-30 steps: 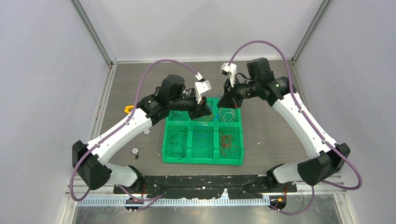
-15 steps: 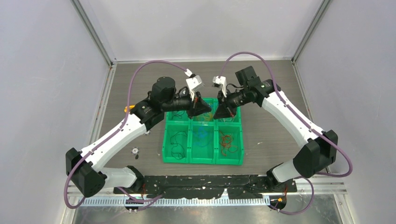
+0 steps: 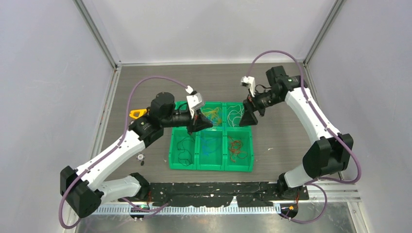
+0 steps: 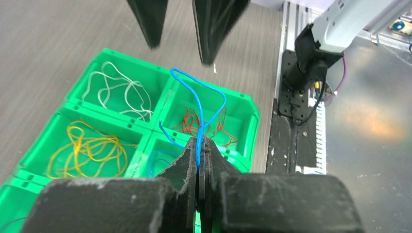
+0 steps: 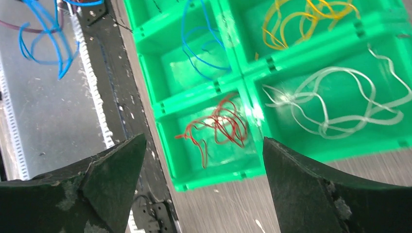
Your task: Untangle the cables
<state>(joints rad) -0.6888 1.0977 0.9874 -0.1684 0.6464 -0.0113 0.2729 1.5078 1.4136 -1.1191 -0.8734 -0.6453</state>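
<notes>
My left gripper [image 4: 198, 141] is shut on a thin blue cable [image 4: 199, 104] that loops up out of its jaws above the green six-bin tray [image 3: 212, 168]. From above, the left gripper [image 3: 203, 125] hovers over the tray's middle. The bins hold sorted cables: yellow [image 4: 92, 148], white [image 4: 119, 92], red [image 5: 218, 126], blue [image 5: 199, 43] and black [image 3: 184, 145]. My right gripper [image 5: 201, 145] is open and empty, and hangs over the tray's back right bin. From above, the right gripper [image 3: 250, 119] is at the tray's back right.
A yellow object [image 3: 136, 113] lies on the table left of the tray. Small white discs [image 3: 141, 157] sit near the left arm. A black mounting strip [image 3: 218, 187] runs along the near edge. Walls close in the table on three sides.
The right gripper has opened and pulled back to the right, away from the left one. The left gripper has moved a little toward the near edge and still pinches the blue cable.
</notes>
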